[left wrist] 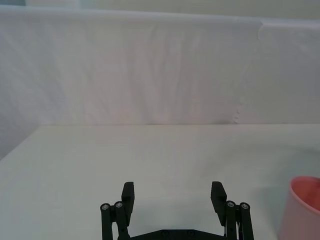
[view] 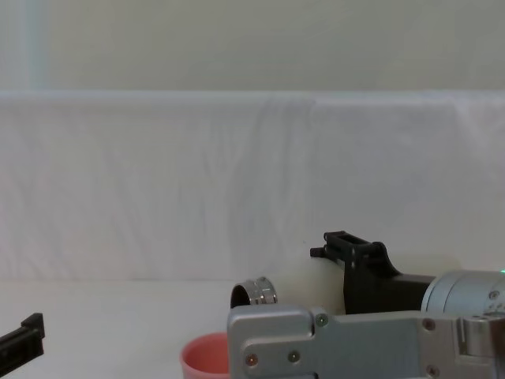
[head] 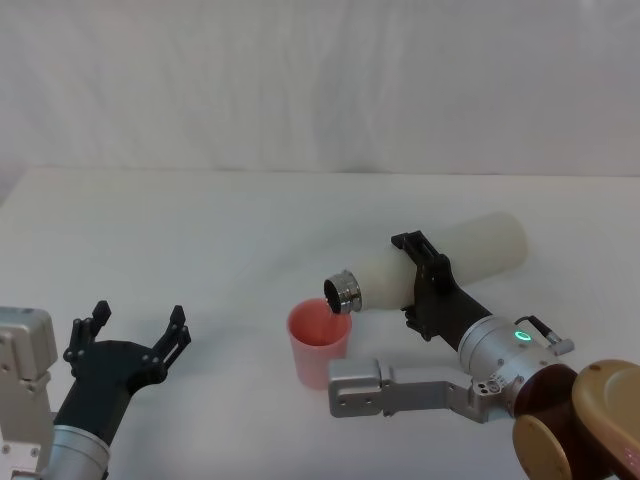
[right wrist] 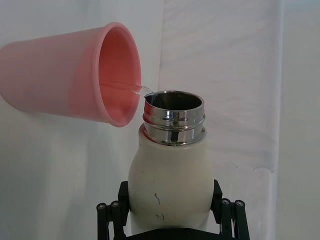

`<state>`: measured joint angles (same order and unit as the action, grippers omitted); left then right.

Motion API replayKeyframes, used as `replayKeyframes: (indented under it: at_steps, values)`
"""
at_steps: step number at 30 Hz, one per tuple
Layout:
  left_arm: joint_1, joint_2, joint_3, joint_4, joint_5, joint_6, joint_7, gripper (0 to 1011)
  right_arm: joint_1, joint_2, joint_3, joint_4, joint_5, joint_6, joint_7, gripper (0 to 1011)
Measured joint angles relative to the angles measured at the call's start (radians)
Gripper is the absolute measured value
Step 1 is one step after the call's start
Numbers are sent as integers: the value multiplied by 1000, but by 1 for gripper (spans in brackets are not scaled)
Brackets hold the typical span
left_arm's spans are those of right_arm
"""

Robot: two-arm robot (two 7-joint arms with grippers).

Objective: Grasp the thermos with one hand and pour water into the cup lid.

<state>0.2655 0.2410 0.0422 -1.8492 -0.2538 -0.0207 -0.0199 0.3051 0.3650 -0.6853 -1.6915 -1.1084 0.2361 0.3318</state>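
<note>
The cream-white thermos (head: 455, 258) is tipped almost level, its steel neck (head: 345, 292) over the rim of the pink cup lid (head: 320, 345), which stands on the table. My right gripper (head: 425, 285) is shut on the thermos around its middle. In the right wrist view the thermos (right wrist: 170, 175) sits between the black fingers (right wrist: 111, 217), and a thin stream of water (right wrist: 144, 90) runs from its mouth into the cup lid (right wrist: 75, 75). The chest view shows the neck (view: 256, 292) above the cup lid (view: 207, 355). My left gripper (head: 135, 335) rests open at the near left, holding nothing.
A white cloth covers the table (head: 200, 240) and hangs as a backdrop (view: 158, 181) behind it. The right forearm's grey link (head: 390, 385) lies just in front of the cup lid. From the left wrist, the cup lid's rim (left wrist: 302, 207) shows to one side of the open left gripper (left wrist: 173, 192).
</note>
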Motion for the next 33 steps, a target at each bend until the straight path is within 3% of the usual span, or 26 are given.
replayKeyframes:
  at_steps: [24,33]
  values:
    - [0,0,0,0,0,0,0,1001,2,1,1,-3,0,0,7,958]
    - [0,0,0,0,0,0,0,1001,-27,-1,40,-42,65,-5,-5,958]
